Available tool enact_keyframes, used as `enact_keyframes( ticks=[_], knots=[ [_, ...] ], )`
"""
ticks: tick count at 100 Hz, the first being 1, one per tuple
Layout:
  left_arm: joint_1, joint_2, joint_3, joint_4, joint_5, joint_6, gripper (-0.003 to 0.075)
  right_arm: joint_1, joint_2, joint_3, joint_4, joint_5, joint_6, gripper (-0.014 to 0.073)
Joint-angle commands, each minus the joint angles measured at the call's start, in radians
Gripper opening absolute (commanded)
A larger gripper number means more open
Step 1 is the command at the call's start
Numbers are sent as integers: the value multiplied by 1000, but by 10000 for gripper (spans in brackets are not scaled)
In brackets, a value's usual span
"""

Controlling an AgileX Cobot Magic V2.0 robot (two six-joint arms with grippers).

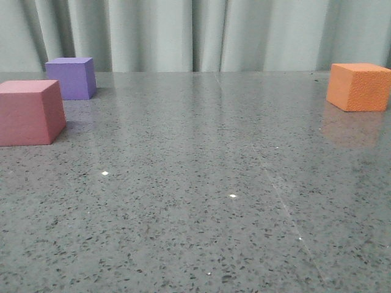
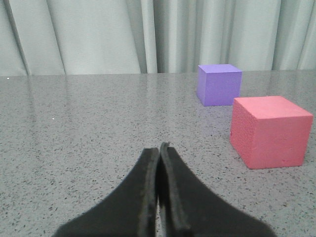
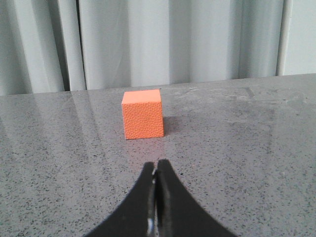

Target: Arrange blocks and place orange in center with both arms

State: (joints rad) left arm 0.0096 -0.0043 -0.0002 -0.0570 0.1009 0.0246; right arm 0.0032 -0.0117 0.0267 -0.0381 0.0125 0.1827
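Scanning leftward first, we find the pink cube (image 1: 30,113) on the speckled tabletop (image 1: 195,207), the purple cube (image 1: 72,77) just behind it toward the curtain (image 1: 195,33). Well apart, far right of the pink cube, sits the orange cube (image 1: 359,86). Our left claw (image 2: 159,150) and right claw (image 3: 155,170) are pressed closed, holding nothing.

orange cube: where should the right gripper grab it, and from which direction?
Grip the orange cube across its two opposite side faces, at mid-height. It sits flat and apart from the other blocks, straight ahead of the right gripper. Probably open the shut gripper, then come straight forward or from above.
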Motion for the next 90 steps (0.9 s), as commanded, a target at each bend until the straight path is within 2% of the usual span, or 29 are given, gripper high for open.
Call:
enact_keyframes(
  ticks=[1,67,76,90],
  knots=[
    [0,-33,21,-10,-81,-6,-19,-5,-24,-5,-10,-74,-7,-120],
    [0,-33,21,-10,-83,-6,-19,-5,-24,-5,-11,-82,-7,-120],
    [0,-33,21,-10,-118,-6,-19,-5,-24,-8,-9,-100,-7,-120],
    [0,-30,-31,-10,-126,-6,-20,-3,-10,-57,-7,-30,-6,-120]
  ],
)
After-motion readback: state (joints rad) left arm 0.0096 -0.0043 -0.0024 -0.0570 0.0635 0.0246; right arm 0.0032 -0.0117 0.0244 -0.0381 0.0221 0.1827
